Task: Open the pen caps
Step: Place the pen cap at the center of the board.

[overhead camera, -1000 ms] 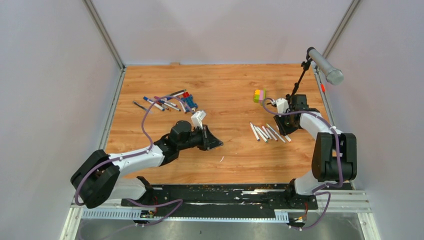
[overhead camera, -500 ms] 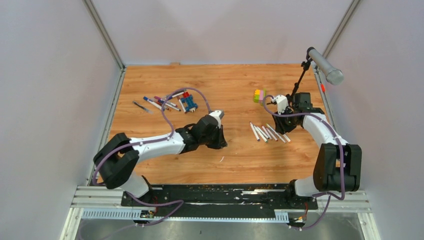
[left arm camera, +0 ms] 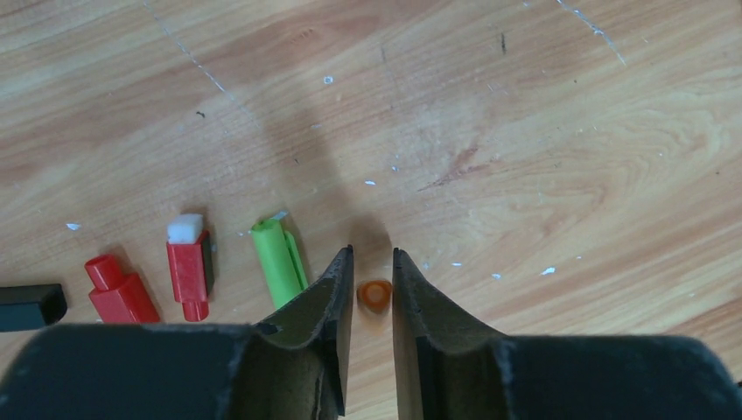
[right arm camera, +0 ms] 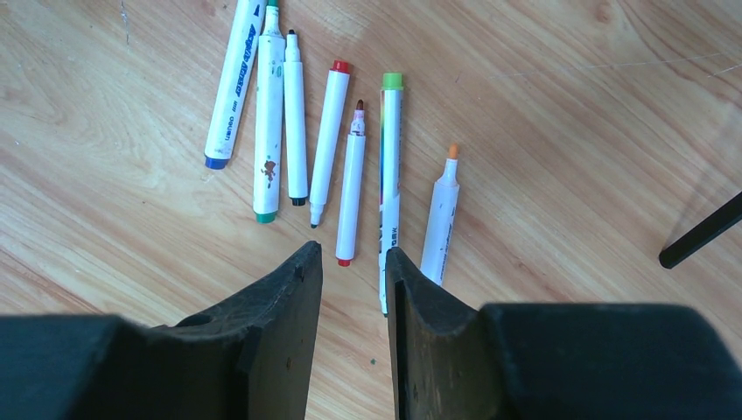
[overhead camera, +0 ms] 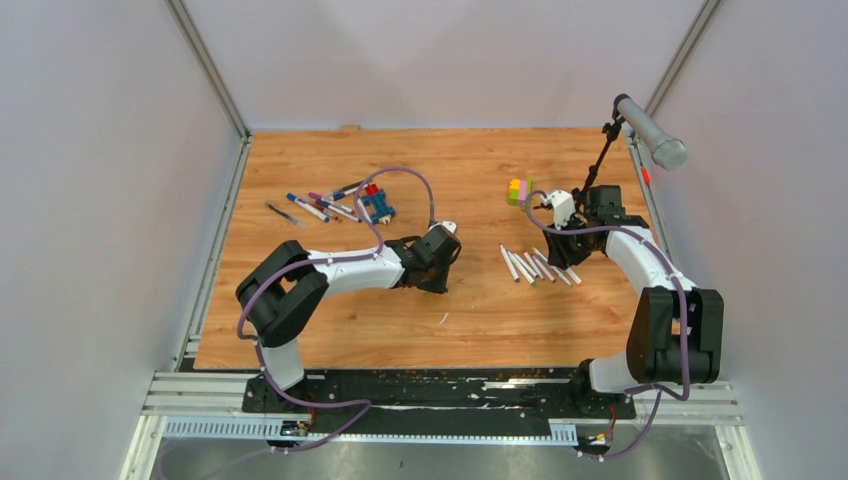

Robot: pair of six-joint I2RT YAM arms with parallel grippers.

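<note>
Robot lab test cell.
Grey panels and aluminium posts enclose a wood-grain desk; left arm and right arm are bolted to a black rail.

Pale walls enclose a wood-grain table

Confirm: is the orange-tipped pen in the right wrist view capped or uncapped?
Uncapped: the orange-tipped pen shows a bare orange nib, with no cap over it.
</note>
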